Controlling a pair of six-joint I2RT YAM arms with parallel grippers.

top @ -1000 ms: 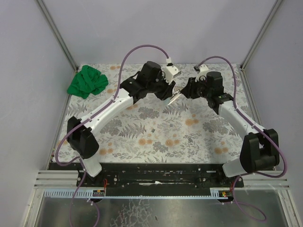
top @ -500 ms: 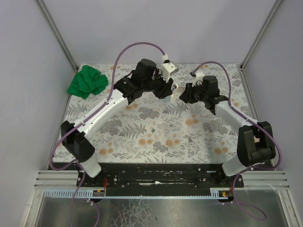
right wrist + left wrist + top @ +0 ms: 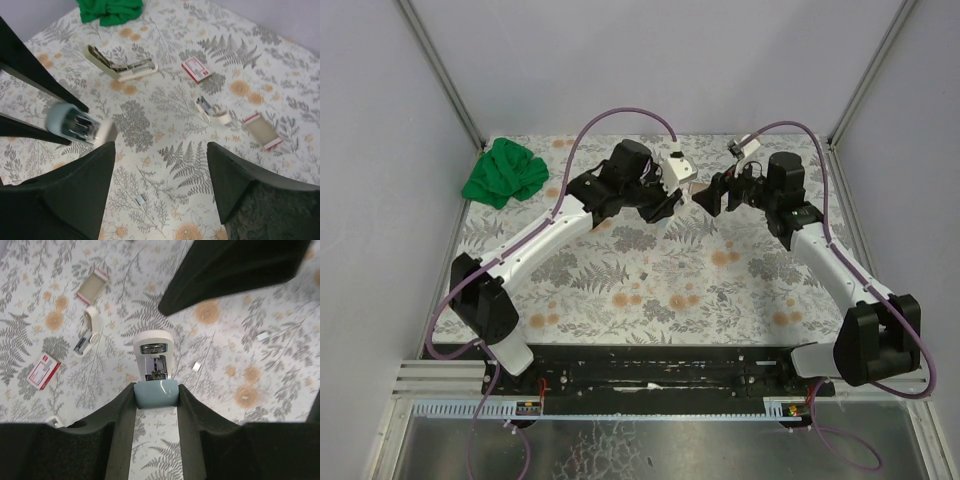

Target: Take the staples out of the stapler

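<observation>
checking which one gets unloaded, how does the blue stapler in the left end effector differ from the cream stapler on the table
The blue stapler is clamped in the left end effector; the cream stapler lies on the table. The blue stapler is pale blue and white, the cream stapler beige. The cream stapler lies splayed open; the blue stapler's hinge is hidden. Both show metal inside.

left arm [image 3: 545, 228] extended, jaws clamped | right arm [image 3: 830, 258] extended, jaws apart
</observation>
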